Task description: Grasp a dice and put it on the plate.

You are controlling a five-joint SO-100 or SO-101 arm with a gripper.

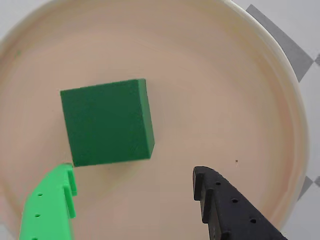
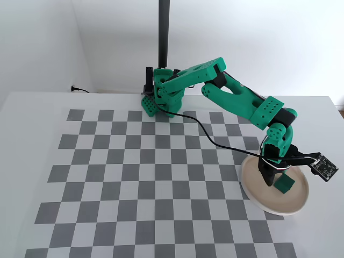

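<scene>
The dice (image 1: 106, 123) is sitting inside the plate (image 1: 210, 75) in the wrist view; it is a plain dark green cube and it is lying flat on the plate's pale pink floor. The tool (image 1: 134, 179) is hanging over the plate with its two fingers spread wide apart; the bright green finger (image 1: 50, 205) is coming in from the bottom left and its tip is right by the lower left corner of the dice; the black finger (image 1: 227, 207) is coming in from the bottom right and is well apart from the dice; nothing is sitting between them.

In the fixed view the plate (image 2: 251, 191) is lying on the checkered surface (image 2: 134, 177) at the right side; the dice (image 2: 284, 184) is resting in it, a bit right of the middle; the green arm (image 2: 236, 99) is reaching over from the back and bending down so the tool (image 2: 269, 178) is pointing into the plate just left of the dice.
</scene>
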